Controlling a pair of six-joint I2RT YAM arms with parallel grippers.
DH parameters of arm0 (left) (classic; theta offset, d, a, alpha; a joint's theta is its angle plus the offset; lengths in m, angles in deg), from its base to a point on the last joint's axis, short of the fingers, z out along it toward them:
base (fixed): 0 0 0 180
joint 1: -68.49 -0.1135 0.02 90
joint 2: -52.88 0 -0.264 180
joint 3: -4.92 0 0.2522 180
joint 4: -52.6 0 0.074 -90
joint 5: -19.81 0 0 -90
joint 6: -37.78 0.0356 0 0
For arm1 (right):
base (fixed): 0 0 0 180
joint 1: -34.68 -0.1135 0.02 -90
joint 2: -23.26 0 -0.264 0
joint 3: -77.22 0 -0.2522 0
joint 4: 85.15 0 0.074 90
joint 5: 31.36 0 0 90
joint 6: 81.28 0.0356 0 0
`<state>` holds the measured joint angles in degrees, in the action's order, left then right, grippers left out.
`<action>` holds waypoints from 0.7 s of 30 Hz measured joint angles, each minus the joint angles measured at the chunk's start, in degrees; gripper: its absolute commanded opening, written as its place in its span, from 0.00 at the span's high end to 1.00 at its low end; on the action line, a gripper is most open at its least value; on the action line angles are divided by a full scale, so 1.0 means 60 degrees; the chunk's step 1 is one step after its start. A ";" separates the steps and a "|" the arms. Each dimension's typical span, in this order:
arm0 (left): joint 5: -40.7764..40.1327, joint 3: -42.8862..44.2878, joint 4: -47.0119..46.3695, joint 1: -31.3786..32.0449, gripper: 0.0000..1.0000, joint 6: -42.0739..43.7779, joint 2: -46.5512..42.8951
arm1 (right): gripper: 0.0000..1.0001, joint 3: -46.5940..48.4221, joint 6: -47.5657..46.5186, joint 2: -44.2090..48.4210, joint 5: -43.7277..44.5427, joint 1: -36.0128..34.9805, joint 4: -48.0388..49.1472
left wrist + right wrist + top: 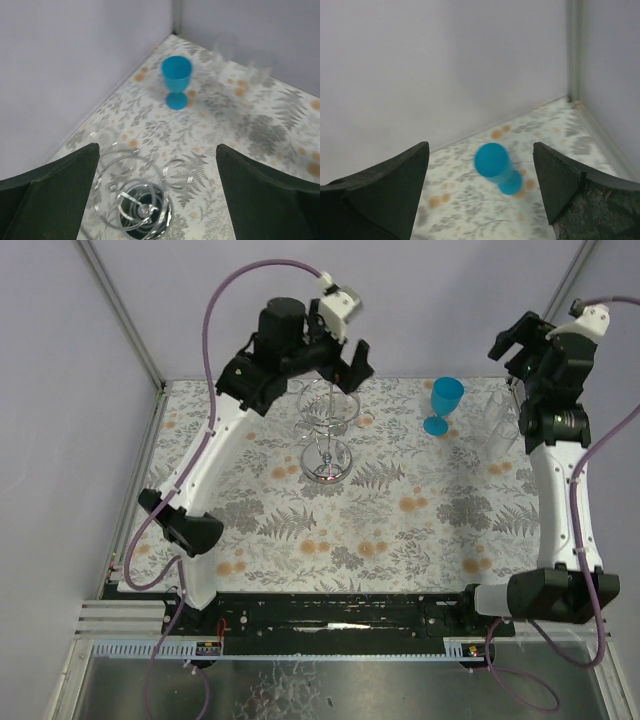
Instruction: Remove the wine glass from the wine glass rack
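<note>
The chrome wire wine glass rack (pixel 326 435) stands at the back middle of the table, and the left wrist view looks down on its rings and round base (pixel 142 207). My left gripper (pixel 345 370) is open right above the rack's rings (pixel 157 147) and holds nothing. A faint clear round shape (pixel 106 137) shows at the rings' left side; I cannot tell if it is a glass. A blue wine glass (pixel 445 405) stands upright on the table right of the rack (pixel 176 80). My right gripper (pixel 515 340) is open and empty, high above and to the right of it, with the blue glass (pixel 495 162) between its fingers in its wrist view (pixel 481 145).
Faint clear glassware (pixel 497 415) stands at the back right near the right arm, blurred in the left wrist view (pixel 257 72). Grey walls close the back and sides, with a corner post (pixel 573 50) at the back right. The table has a fern-print cloth (pixel 400 520).
</note>
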<state>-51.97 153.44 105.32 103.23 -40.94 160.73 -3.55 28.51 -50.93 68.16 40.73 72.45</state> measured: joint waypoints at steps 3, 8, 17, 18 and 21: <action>0.0219 0.0036 -0.0095 -0.1151 0.00 -0.0758 0.0295 | 0.16 0.1330 0.0943 -0.1239 -0.1512 -0.0033 -0.0382; 0.0871 -0.0481 -0.0401 -0.3034 0.00 -0.2339 0.0426 | 0.17 0.3555 0.2167 -0.3625 -0.3286 -0.0543 -0.1322; 0.2401 -0.2441 -0.1654 -0.5380 0.00 -0.5209 0.0291 | 0.26 0.6852 0.4003 -0.7300 -0.5584 -0.1898 -0.2244; 0.2597 -0.2718 -0.1807 -0.5541 0.00 -0.5574 0.0255 | 0.28 0.6852 0.4149 -0.7442 -0.5705 -0.1967 -0.2266; 0.3085 -0.3446 -0.2288 -0.5905 0.00 -0.6331 0.0171 | 0.31 0.6834 0.4656 -0.7861 -0.6087 -0.2164 -0.2313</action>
<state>-33.46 132.76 91.59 67.80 -78.92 161.76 37.45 56.45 -98.10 31.63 27.74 58.57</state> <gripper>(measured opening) 0.997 0.725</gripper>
